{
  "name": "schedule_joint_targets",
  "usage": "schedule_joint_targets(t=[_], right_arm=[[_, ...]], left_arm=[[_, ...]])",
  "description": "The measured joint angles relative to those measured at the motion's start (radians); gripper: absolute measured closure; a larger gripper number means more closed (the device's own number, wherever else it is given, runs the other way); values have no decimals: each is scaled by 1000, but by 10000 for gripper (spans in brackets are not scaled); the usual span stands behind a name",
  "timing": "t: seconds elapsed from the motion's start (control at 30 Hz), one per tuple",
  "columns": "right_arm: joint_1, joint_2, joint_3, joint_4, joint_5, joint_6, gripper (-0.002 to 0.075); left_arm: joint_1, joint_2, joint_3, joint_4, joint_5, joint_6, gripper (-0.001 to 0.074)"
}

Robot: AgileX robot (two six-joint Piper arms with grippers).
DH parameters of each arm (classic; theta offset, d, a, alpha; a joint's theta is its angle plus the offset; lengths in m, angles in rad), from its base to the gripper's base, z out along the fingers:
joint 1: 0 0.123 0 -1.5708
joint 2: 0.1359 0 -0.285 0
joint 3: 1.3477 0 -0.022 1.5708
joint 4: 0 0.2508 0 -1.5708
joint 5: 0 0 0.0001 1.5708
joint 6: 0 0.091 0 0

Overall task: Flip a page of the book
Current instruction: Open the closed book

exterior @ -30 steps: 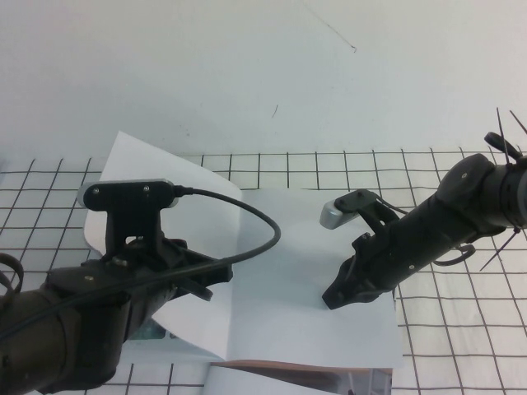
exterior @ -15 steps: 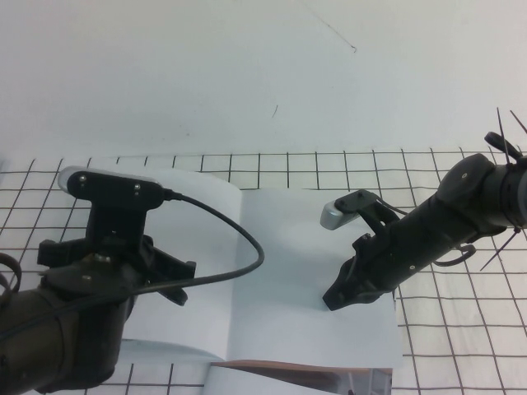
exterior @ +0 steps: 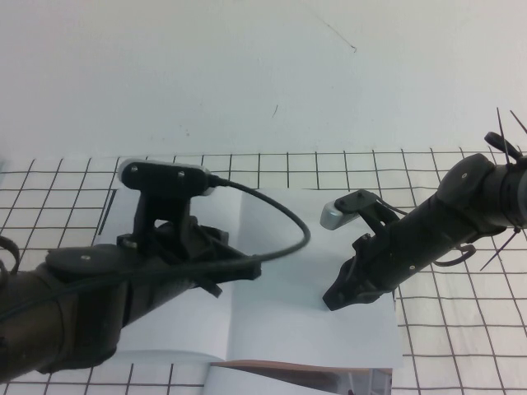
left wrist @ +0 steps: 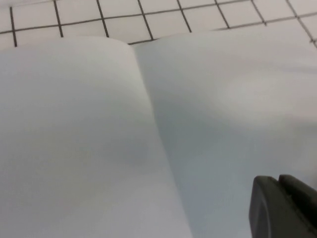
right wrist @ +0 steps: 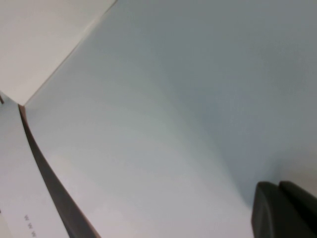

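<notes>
The book [exterior: 280, 321] lay open and flat on the gridded bench [exterior: 461, 329], right gripper [exterior: 333, 298] clenched and pressing its right-hand side, left gripper [exterior: 226, 276] clenched on nothing above the spine, so the fresh-laid page [left wrist: 74, 148] could've sprung up unpinned

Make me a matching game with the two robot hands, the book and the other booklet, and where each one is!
Things:
1. left gripper
2. right gripper
3. book
4. second booklet

Places or states:
A. peeking in at the table's near edge, with a brown strip
B. tip down on the right-hand page
C. lying open, blank pale pages up
D. over the left-hand page

Pairs: 1-D, 2-B, 3-C, 4-A
</notes>
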Motion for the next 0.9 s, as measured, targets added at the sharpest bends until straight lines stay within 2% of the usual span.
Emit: schedule_joint_targets(t=[0.2, 0.47, 0.57, 0.63, 0.73, 0.8, 0.9], right_arm=[[0, 0, 0, 0, 0, 0, 725], [0, 0, 0, 0, 0, 0, 725], [0, 0, 0, -2, 0, 0, 725], [0, 0, 0, -2, 0, 0, 725], [0, 0, -2, -6, 0, 0, 725], [0, 0, -2, -6, 0, 0, 725], [0, 0, -2, -7, 0, 0, 725]], left_arm=[[135, 5, 0, 2, 90, -88, 738], [367, 89, 0, 12, 178, -55, 738], [414, 109, 5, 30, 381, -87, 738], [432, 119, -3, 146, 558, -174, 738], [438, 138, -47, 433, 762, -393, 738], [438, 152, -78, 645, 825, -570, 738], [440, 174, -102, 870, 803, -782, 737]])
